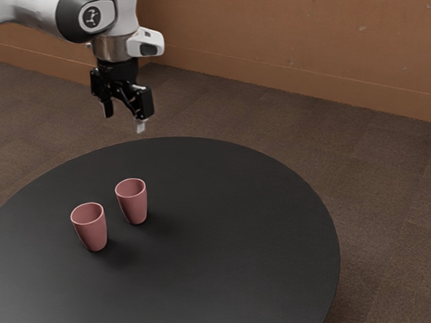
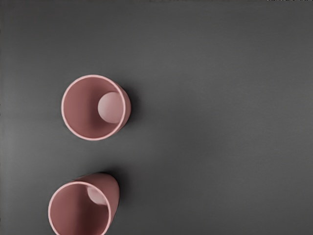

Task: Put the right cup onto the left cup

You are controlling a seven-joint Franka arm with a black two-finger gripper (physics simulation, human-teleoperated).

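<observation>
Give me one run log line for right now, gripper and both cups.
gripper: open, raised, empty | one cup, other cup: upright on table, apart | stacking: not done

An indoor room, exact kind unclear, shows in the brown wall [image 1: 318, 36] and carpet-like floor [image 1: 396, 194] beyond the round black tabletop [image 1: 254, 244].

Exterior oblique, wrist closer overhead, cups [image 1: 135, 209] shared

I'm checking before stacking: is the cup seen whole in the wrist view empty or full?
Empty: looking down into the cup, I see its bare inner wall and its pale round bottom.
</observation>
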